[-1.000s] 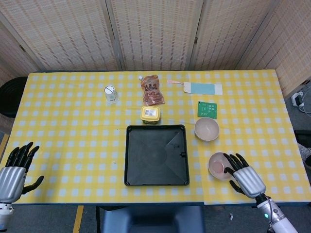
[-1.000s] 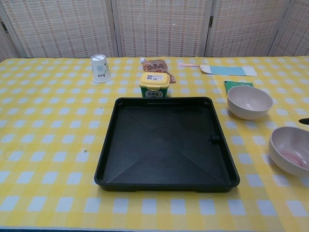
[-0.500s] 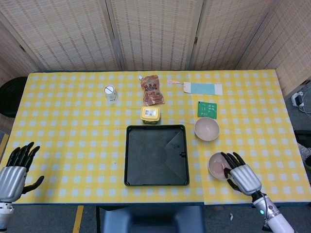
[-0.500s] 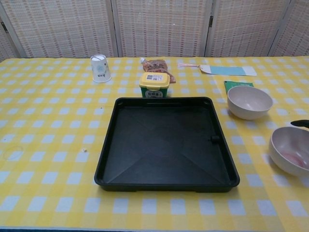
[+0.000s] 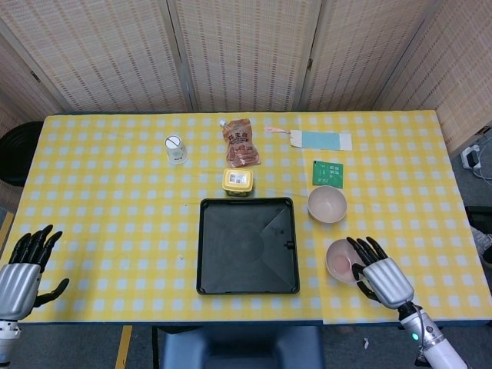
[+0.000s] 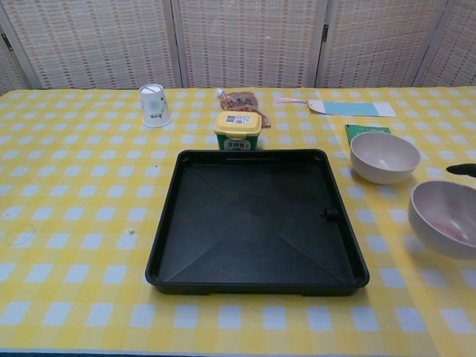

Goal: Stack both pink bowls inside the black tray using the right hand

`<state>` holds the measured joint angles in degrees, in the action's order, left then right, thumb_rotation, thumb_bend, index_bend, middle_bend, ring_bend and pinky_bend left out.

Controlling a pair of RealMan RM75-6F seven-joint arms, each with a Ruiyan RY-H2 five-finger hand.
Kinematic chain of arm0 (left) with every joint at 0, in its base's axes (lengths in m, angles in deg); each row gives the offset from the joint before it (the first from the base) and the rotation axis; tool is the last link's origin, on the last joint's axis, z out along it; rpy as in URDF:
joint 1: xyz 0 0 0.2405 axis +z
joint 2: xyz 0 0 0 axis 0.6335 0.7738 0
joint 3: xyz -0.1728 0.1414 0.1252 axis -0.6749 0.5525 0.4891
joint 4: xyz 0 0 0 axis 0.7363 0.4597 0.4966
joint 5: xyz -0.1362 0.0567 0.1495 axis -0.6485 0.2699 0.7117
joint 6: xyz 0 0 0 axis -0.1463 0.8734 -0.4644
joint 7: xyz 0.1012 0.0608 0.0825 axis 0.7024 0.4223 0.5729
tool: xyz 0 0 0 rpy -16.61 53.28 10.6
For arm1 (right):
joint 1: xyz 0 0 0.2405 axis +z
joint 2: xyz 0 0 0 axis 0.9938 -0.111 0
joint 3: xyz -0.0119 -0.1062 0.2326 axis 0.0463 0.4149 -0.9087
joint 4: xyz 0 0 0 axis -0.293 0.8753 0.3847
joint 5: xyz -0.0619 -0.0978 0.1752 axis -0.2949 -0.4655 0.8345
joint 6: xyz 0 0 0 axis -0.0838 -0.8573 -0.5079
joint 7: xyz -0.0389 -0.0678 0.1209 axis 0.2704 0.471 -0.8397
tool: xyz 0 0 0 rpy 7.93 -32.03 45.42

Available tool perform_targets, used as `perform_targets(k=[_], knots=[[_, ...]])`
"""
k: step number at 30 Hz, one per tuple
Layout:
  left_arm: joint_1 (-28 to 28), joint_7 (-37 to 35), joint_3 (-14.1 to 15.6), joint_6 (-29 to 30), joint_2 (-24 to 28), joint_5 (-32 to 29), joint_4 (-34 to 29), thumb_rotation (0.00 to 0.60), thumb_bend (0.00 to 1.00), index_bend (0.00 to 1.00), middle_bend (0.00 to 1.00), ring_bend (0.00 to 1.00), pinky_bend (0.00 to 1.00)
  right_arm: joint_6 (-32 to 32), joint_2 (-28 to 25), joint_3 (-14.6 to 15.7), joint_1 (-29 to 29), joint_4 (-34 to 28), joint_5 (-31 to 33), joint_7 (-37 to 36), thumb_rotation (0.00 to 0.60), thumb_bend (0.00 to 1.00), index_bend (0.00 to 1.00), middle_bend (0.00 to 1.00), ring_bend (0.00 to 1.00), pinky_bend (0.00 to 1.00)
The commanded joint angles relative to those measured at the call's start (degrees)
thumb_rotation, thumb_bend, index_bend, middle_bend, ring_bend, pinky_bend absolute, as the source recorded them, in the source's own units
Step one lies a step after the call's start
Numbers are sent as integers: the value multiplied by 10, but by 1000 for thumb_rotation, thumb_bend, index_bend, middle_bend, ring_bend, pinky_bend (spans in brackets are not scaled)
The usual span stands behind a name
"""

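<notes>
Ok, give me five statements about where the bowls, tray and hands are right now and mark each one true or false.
1. The black tray has nothing in it. True.
2. One pink bowl is already in the tray. False: both bowls sit on the tablecloth to the tray's right.
3. The right hand is at the near bowl. True.
4. The far bowl is stacked inside the near bowl. False: they sit apart.
5. The left hand is holding the paper cup. False: it is at the table's near left corner, holding nothing, and the paper cup stands far from it.
</notes>
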<state>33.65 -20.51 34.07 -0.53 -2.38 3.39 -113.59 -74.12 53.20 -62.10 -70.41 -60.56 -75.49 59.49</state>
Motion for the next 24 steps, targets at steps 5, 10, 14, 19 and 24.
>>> perform_targets(k=[5,10,14,19,24], knots=[[0,-1,-1,0,1,-2,0,600,297,0,0,0,0,-11,-28,-25,24,-63,-16,44,600,444,648,0,0,0],[2,4,-4,1,2,-11,-2,600,297,0,0,0,0,30,-27,-56,67,-113,-13,101,600,444,648,0,0,0],[6,11,-10,8,3,-22,-4,600,297,0,0,0,0,90,-8,-80,110,-134,12,109,600,444,648,0,0,0],[7,5,-11,12,5,-19,-4,600,297,0,0,0,0,153,33,-105,160,-126,45,110,600,444,648,0,0,0],[8,-16,-13,12,11,-23,-1,600,297,0,0,0,0,197,81,-120,202,-98,66,118,600,444,648,0,0,0]])
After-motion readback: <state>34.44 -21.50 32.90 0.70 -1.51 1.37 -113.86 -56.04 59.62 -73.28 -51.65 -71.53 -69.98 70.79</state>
